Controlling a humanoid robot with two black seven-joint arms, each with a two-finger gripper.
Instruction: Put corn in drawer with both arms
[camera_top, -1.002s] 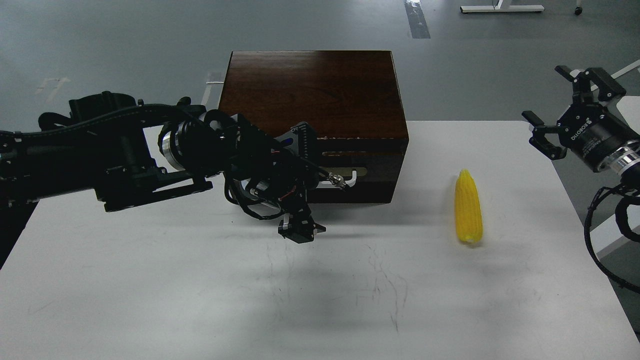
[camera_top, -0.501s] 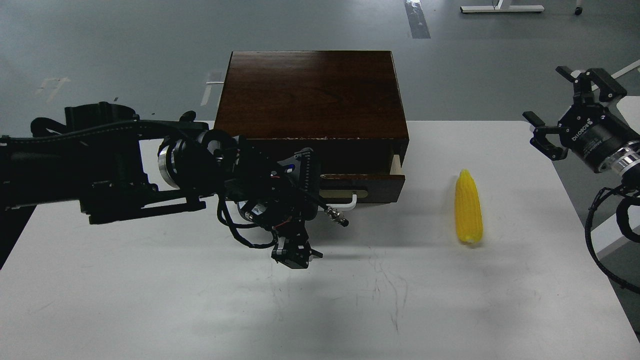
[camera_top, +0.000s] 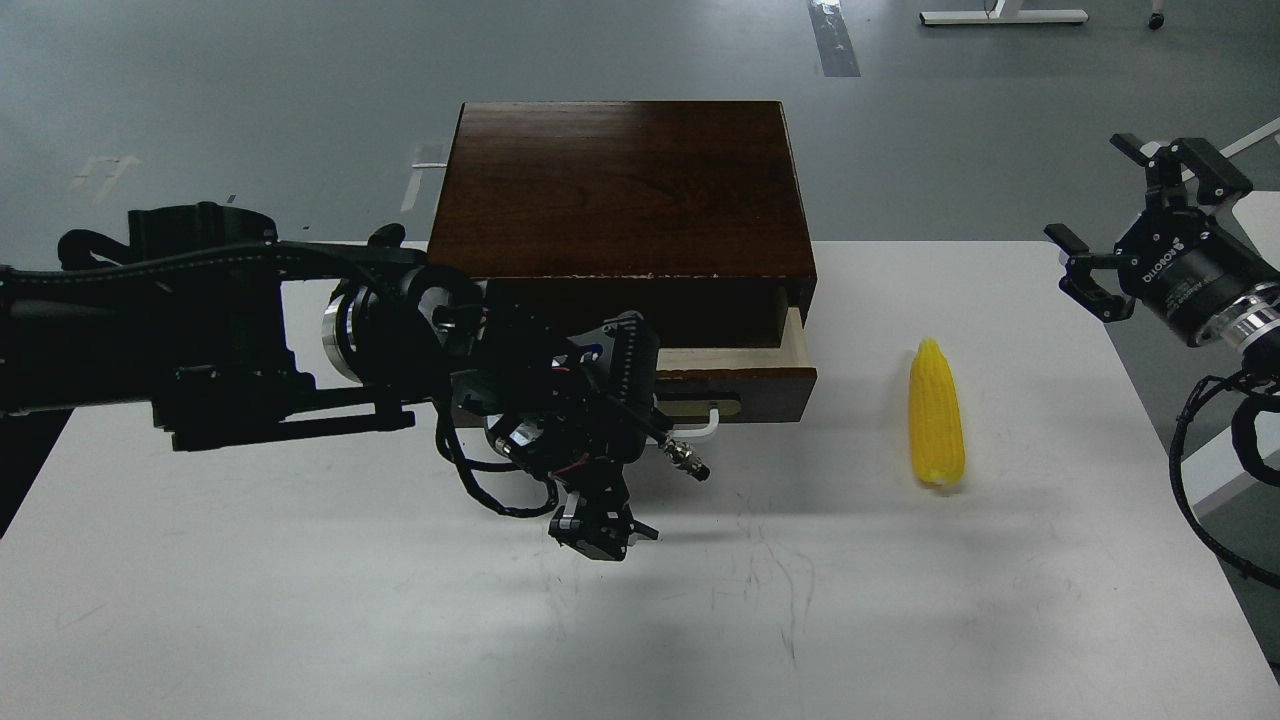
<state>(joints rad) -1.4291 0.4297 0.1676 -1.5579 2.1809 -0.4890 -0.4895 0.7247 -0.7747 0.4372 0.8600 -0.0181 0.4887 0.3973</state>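
The corn (camera_top: 937, 415) lies on the white table (camera_top: 900, 600), right of the dark brown box (camera_top: 620, 190), pointed end away from me. The drawer (camera_top: 745, 381) stands partly pulled out, with a strip of pale wood interior (camera_top: 725, 356) showing. My left gripper (camera_top: 640, 415) is at the drawer's front, over the left part of the white handle (camera_top: 706, 420), and is open; its fingers are dark and hard to tell apart. My right gripper (camera_top: 1130, 220) is open and empty, raised above the table's right edge, up and right of the corn.
A small black part (camera_top: 600, 525) and cables hang from my left wrist just above the table. My left arm (camera_top: 200, 320) covers the box's left front. Grey floor lies beyond the table; the table's right edge is near the right arm.
The drawer was shut, then slid out toward me as my left gripper drew back. The corn and my right gripper have stayed in place.
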